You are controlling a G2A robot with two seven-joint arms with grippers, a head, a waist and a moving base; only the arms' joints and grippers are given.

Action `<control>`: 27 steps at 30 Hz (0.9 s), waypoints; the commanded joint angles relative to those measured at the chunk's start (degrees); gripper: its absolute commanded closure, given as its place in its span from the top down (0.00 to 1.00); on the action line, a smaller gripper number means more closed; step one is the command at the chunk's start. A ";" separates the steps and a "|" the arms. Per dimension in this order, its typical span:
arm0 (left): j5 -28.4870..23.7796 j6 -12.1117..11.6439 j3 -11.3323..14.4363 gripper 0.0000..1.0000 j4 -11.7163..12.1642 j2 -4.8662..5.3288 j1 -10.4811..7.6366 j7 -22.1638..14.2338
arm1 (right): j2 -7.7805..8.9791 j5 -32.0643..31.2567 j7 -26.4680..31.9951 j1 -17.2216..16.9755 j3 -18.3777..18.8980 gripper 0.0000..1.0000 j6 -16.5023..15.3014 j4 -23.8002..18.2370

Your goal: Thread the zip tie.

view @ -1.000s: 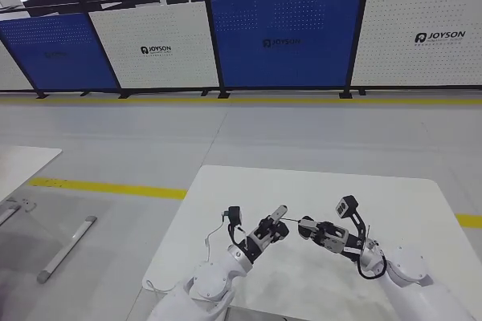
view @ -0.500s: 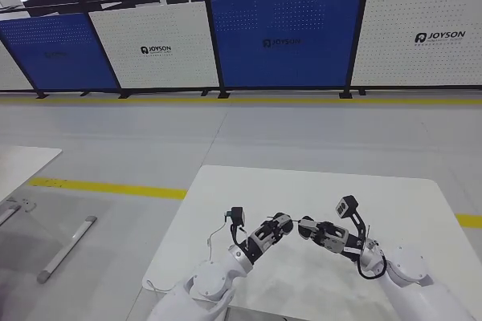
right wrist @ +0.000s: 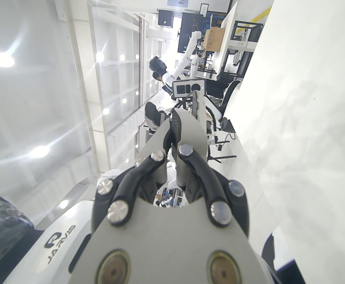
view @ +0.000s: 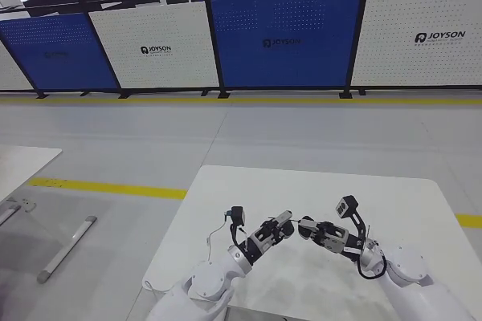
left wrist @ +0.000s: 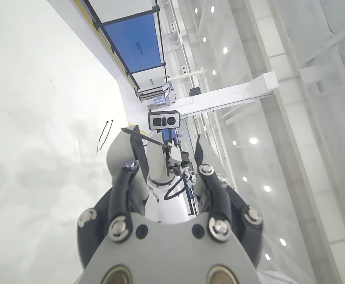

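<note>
A thin black zip tie (left wrist: 142, 138) is held out level above the white table (view: 345, 188), between my two grippers. My right gripper (view: 305, 225) is shut on one end of it; its closed fingers (right wrist: 175, 119) pinch the strip in the right wrist view. My left gripper (left wrist: 165, 137) faces it with its fingers partly spread, so it is partly open. The tie's free end reaches across that gap to one left finger (left wrist: 132, 146). From above, the left gripper (view: 283, 223) sits close beside the right one.
Two spare black zip ties (left wrist: 104, 134) lie together on the table, off to one side of the left gripper. Blue and white pegboard panels (view: 281, 40) stand far behind the table across the floor.
My left gripper has closed and partly opened again near the tie's free end. The right arm has kept still with the tie.
</note>
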 commanded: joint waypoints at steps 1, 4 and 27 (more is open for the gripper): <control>0.11 0.05 0.00 0.00 0.08 -0.02 -0.06 0.06 | 0.00 0.00 0.00 0.00 0.00 0.00 0.00 0.00; 0.33 0.13 -0.01 0.00 0.12 -0.04 -0.08 0.14 | 0.00 0.00 0.00 0.00 0.00 0.00 0.00 0.00; 3.51 2.22 -0.74 0.00 -1.01 0.07 0.67 1.82 | 0.42 -0.09 -0.56 -1.80 3.20 1.00 2.04 -2.02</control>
